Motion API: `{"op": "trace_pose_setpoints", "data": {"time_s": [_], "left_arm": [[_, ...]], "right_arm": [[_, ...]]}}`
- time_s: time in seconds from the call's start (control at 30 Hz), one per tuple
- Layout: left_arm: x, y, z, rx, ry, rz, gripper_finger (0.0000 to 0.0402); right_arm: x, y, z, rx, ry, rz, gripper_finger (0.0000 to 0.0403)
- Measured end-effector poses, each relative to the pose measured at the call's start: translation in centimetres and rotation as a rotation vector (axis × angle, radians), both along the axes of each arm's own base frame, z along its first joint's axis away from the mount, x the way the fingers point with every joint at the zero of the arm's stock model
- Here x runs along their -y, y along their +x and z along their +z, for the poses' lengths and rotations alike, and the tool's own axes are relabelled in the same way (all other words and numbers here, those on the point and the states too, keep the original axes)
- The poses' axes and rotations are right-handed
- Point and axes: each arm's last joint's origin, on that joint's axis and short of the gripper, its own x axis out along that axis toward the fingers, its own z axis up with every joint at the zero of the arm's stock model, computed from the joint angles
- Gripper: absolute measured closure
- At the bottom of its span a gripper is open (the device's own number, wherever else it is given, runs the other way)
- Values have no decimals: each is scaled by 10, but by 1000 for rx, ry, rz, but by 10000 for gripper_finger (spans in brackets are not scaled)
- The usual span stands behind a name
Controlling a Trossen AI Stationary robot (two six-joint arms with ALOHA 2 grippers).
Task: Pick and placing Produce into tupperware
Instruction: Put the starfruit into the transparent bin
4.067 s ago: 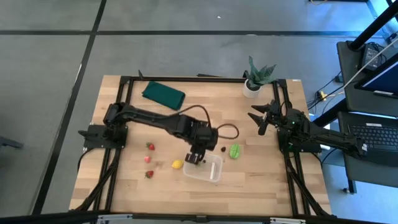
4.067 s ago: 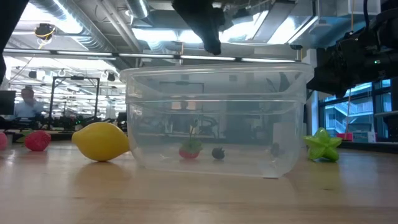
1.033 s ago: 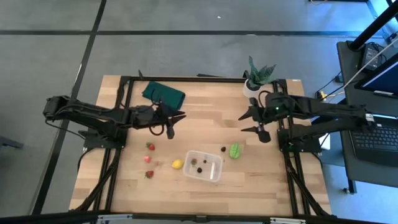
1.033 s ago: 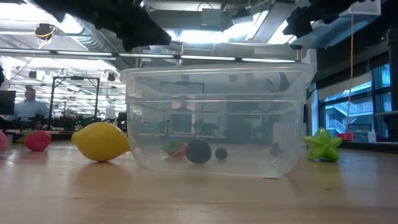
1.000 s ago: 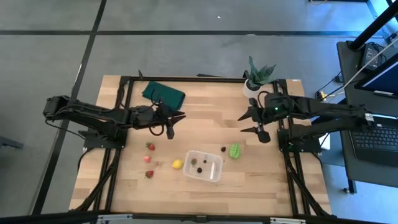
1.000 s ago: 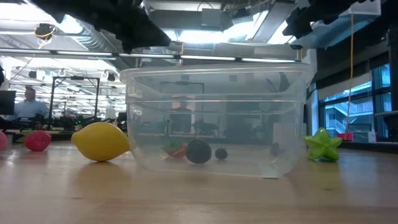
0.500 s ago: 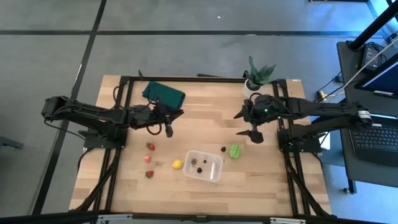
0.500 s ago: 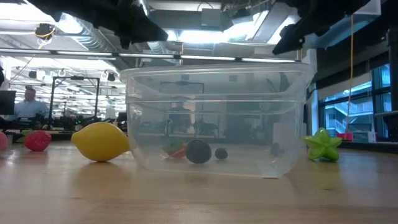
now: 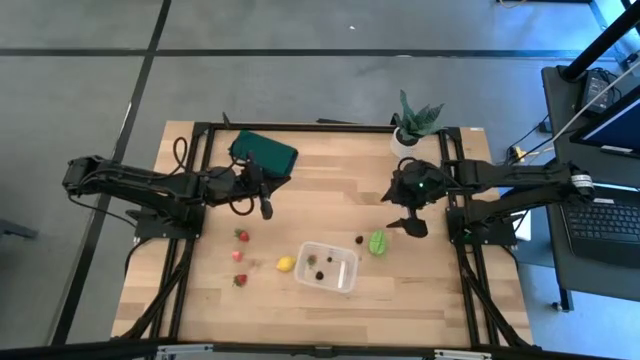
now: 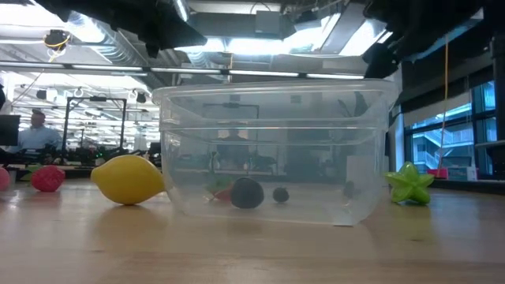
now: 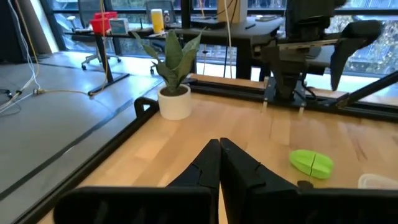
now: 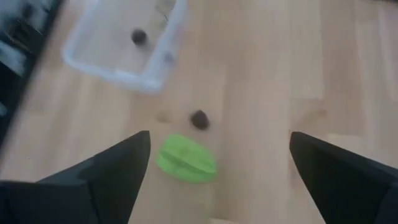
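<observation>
Tupperware (image 9: 327, 267) holds berries now; my right gripper (image 12: 219, 163) goes for the green piece (image 9: 377, 242).

My left gripper (image 9: 266, 207) has pulled back toward nine o'clock and pinched shut, empty; my right has swung in from three o'clock with its fingers spread wide above the green piece and the loose dark berry (image 9: 359, 239), so the pick passes to that arm. Seen from above, the tub sits at centre table, long axis roughly nine-to-three, slightly tilted. A strawberry (image 10: 223, 190) seems to lie inside, though I see it poorly. The green piece lies at the tub's two o'clock, long axis near twelve-to-six.
</observation>
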Motion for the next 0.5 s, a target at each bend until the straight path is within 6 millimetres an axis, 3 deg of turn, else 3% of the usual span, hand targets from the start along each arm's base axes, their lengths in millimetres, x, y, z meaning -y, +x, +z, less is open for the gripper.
{"op": "trace_pose_setpoints", "data": {"time_s": [0.2,0.5], "left_arm": [[0,0,0,-3,-1,0,391],[0,0,-1,-6,-8,0,372]], "right_arm": [[-5,4,-10,-66,-237,50,18],[-14,15,-15,-58,-190,0,20]]}}
